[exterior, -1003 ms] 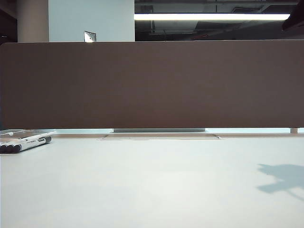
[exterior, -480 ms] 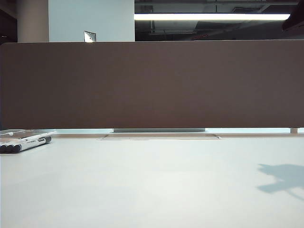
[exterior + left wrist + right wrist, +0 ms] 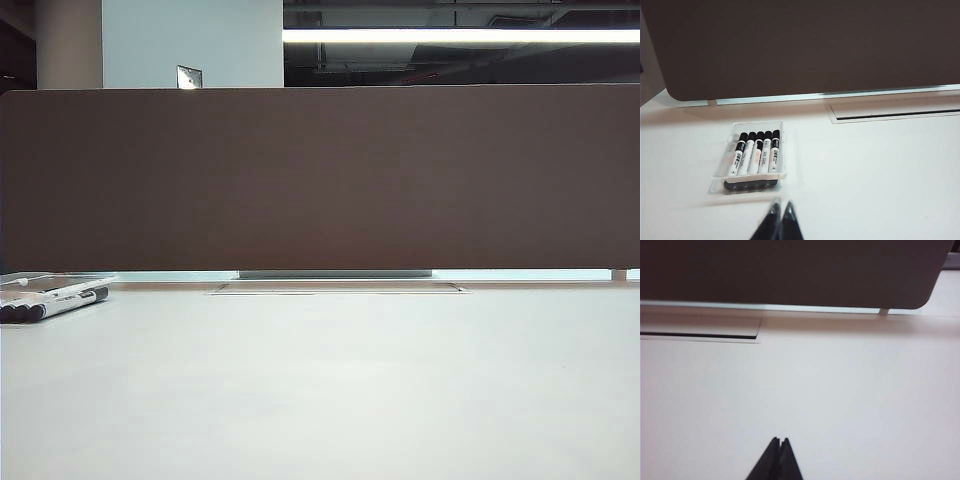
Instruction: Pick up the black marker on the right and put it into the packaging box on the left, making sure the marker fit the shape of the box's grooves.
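Note:
The clear packaging box lies on the white table ahead of my left gripper, which is shut and empty, a short way back from the box. Several black markers with white barrels lie side by side in its grooves, caps pointing away from the gripper. I cannot tell which one is the task's marker. The exterior view shows the box and markers at the far left edge. My right gripper is shut and empty over bare table. Neither gripper shows in the exterior view.
A tall brown partition panel closes off the back of the table. A flat cable slot sits in the tabletop just before it, also seen as a cable slot from the left wrist and a cable slot from the right wrist.
The arm's shadow on the right of the table and the dark tip at the upper right corner of the exterior view have gone. The box and markers have not moved.

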